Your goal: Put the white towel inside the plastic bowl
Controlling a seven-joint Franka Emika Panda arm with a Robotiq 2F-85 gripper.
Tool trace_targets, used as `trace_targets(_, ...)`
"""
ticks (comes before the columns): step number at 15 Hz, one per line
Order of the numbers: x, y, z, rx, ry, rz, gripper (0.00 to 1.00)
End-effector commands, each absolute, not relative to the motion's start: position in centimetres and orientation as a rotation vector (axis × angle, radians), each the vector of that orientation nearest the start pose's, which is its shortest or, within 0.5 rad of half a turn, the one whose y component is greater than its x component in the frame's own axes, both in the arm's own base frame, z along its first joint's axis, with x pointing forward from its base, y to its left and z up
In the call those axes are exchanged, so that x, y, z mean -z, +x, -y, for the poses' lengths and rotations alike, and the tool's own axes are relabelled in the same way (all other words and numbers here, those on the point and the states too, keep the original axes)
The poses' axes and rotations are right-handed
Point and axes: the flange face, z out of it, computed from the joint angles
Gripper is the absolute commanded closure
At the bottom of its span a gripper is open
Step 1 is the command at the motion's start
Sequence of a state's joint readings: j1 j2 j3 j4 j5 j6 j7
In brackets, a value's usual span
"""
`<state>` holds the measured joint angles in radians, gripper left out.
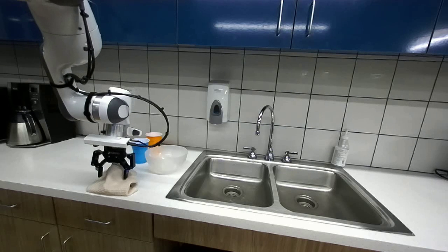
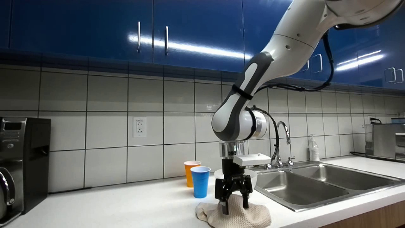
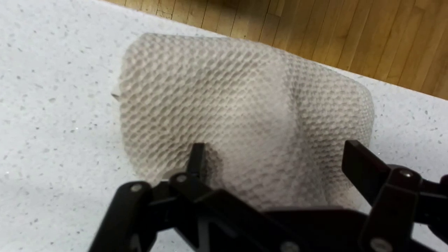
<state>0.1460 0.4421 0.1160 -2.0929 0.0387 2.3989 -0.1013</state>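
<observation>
The towel looks beige, with a waffle weave. It lies bunched on the counter near the front edge, in both exterior views and the wrist view. My gripper is open and low over it, pointing down, also in an exterior view. In the wrist view, the gripper's fingers stand wide apart on either side of a raised fold. The left finger there seems to press against the cloth. The translucent plastic bowl stands behind the towel, towards the sink; the gripper partly hides it in an exterior view.
A blue cup and an orange cup stand beside the bowl, near the wall. A double steel sink with a tap lies beyond the bowl. A coffee maker stands at the counter's far end. Wooden floor shows past the edge.
</observation>
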Motion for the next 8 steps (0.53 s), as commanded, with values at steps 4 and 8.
trace_targets(4, -18.93, 55.65, -15.07, -0.218, -3.008, 0.519, 0.25)
trace_targets(8, -18.62, 55.48, -15.03, -0.223, -2.998, 0.53, 0.5)
